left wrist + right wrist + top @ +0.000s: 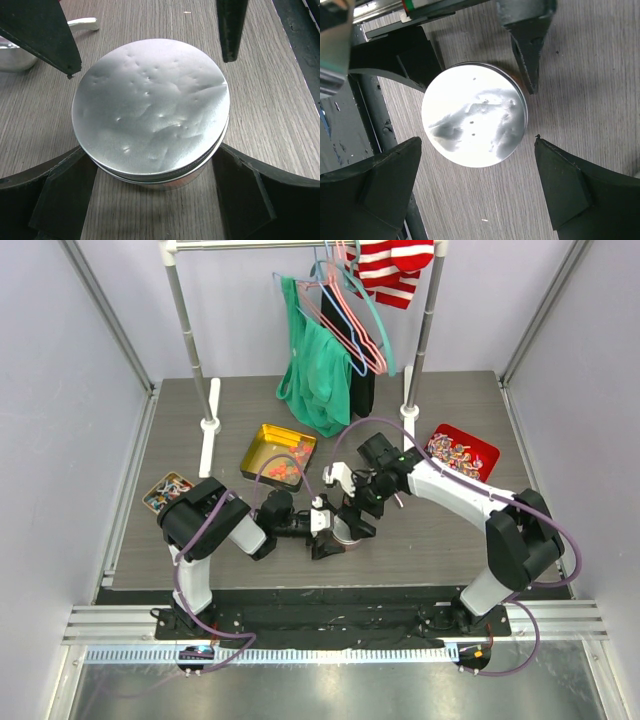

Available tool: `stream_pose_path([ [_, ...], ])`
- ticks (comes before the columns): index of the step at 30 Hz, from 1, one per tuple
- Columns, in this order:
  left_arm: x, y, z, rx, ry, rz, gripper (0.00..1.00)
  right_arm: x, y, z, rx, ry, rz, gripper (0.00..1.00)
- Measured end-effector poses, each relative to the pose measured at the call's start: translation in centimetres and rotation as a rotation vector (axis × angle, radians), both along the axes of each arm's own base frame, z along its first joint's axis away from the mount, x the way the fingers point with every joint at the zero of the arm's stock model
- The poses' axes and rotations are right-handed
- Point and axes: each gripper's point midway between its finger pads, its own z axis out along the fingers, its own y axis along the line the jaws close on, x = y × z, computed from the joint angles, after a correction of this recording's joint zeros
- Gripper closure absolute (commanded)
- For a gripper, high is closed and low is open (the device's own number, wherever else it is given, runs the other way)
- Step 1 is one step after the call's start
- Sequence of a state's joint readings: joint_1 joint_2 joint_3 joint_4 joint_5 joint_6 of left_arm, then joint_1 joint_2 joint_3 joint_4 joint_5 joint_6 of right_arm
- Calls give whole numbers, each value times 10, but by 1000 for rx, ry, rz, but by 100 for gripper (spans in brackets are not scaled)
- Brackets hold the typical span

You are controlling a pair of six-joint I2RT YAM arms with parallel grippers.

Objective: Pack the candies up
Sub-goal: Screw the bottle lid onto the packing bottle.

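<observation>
A round silver tin (345, 531) with its dented lid on stands on the table, and it fills the left wrist view (150, 105). My left gripper (328, 533) is open around the tin, not closed on it. My right gripper (358, 514) is open, its fingertips (395, 175) spread wide and apart from the lid (475, 115). The candies (284, 466), tiny orange and red pieces, lie in the open yellow tin (262, 443) behind the left gripper. The round tin's contents are hidden.
A red tray (478, 448) of wrapped candies sits at the right. A small tin (167, 490) of blue-and-red wrapped candies sits at the far left. A clothes rack (210, 425) with a green garment (318, 370) stands behind.
</observation>
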State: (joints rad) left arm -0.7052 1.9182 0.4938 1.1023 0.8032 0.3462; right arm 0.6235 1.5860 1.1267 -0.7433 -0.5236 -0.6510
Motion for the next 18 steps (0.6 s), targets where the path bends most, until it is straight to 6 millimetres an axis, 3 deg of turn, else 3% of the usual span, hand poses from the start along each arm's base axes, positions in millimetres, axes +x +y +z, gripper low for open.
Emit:
stream_pose_path([
  [6, 0, 0, 0, 0, 0, 0, 3, 11, 0, 3, 30, 11, -66, 13],
  [10, 0, 0, 0, 0, 0, 0, 3, 20, 4, 5, 55, 14, -113, 16],
  [18, 0, 0, 0, 0, 0, 0, 3, 37, 13, 4, 85, 0, -186, 39],
])
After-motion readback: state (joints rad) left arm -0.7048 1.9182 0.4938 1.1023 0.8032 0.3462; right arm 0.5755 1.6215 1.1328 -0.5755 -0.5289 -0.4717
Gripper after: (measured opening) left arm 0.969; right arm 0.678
